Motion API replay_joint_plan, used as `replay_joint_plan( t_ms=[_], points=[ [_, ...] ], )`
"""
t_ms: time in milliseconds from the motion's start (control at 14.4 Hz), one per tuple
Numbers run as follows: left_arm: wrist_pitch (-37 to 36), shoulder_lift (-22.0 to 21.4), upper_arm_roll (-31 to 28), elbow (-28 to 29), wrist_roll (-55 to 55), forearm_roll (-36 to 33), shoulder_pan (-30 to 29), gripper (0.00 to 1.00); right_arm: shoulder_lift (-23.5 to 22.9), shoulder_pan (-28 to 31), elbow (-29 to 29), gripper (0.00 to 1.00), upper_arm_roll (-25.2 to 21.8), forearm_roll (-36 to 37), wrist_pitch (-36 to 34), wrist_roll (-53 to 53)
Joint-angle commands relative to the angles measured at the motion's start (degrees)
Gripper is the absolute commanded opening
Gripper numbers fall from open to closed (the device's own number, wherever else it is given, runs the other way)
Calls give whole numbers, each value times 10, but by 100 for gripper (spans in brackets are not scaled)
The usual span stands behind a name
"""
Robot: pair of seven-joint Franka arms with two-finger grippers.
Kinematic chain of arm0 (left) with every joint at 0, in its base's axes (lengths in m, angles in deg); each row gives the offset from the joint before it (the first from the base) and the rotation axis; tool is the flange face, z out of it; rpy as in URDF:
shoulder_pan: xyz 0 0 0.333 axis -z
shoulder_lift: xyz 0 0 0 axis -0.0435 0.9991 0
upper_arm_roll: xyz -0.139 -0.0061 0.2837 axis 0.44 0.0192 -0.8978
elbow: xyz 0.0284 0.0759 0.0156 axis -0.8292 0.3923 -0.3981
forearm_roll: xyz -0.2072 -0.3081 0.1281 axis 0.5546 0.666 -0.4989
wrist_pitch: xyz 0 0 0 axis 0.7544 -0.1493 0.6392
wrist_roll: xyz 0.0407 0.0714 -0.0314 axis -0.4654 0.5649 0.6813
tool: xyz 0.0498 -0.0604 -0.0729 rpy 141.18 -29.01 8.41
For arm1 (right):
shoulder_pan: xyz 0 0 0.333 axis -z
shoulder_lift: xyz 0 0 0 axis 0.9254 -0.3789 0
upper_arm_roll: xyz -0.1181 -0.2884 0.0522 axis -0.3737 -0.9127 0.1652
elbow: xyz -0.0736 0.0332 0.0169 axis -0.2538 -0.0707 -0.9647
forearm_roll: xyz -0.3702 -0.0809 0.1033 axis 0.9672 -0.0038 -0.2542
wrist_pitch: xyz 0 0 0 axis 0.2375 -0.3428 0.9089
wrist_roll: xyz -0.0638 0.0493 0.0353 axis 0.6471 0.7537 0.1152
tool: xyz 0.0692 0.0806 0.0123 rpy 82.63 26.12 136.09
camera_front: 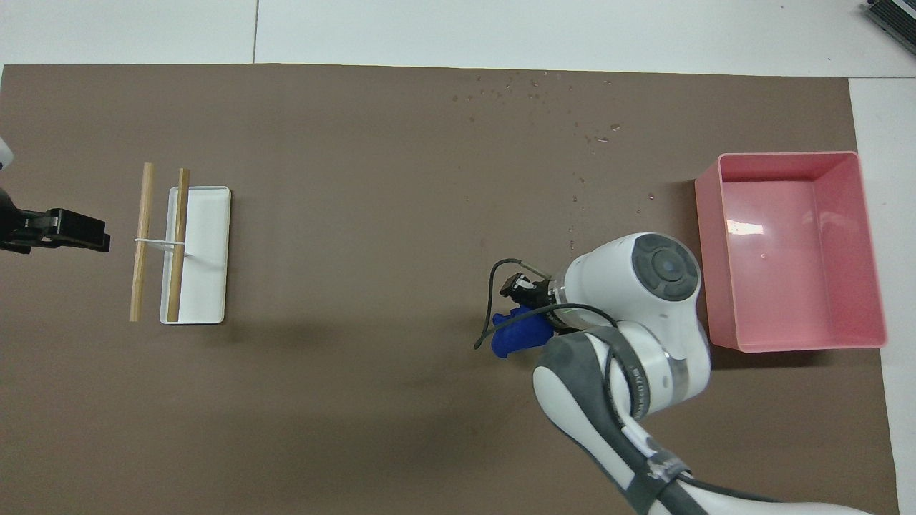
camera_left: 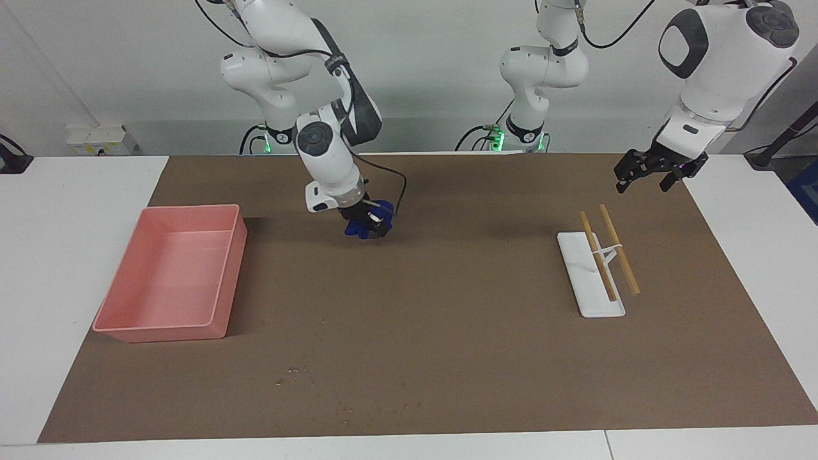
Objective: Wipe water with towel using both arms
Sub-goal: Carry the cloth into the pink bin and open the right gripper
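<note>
The dark blue towel [camera_left: 367, 226] is a small wad held in my right gripper [camera_left: 365, 222], which is shut on it a little above the brown mat, beside the pink tray [camera_left: 225, 268]. In the overhead view the towel [camera_front: 519, 336] shows under the right gripper [camera_front: 528, 297], partly covered by the wrist. Water drops [camera_front: 572, 129] are scattered on the mat farther from the robots; they also show in the facing view [camera_left: 295, 374]. My left gripper [camera_left: 650, 177] hangs open and empty in the air over the mat's edge at the left arm's end, and waits [camera_front: 68, 230].
The pink tray's rim [camera_front: 787, 154] is at the right arm's end of the table. A white rack [camera_left: 591, 300] with two wooden chopsticks [camera_left: 617, 249] lies toward the left arm's end; it also shows in the overhead view [camera_front: 207, 286].
</note>
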Motion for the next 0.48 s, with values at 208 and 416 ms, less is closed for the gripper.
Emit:
replay_joint_plan(
  t_ms=[208, 416],
  points=[
    [8, -19, -107, 19, -49, 3, 83, 100, 33, 164, -125, 0, 3, 9, -140, -126],
    [14, -19, -107, 19, -53, 3, 80, 100, 27, 236, -132, 0, 4, 63, -133, -210]
  ],
)
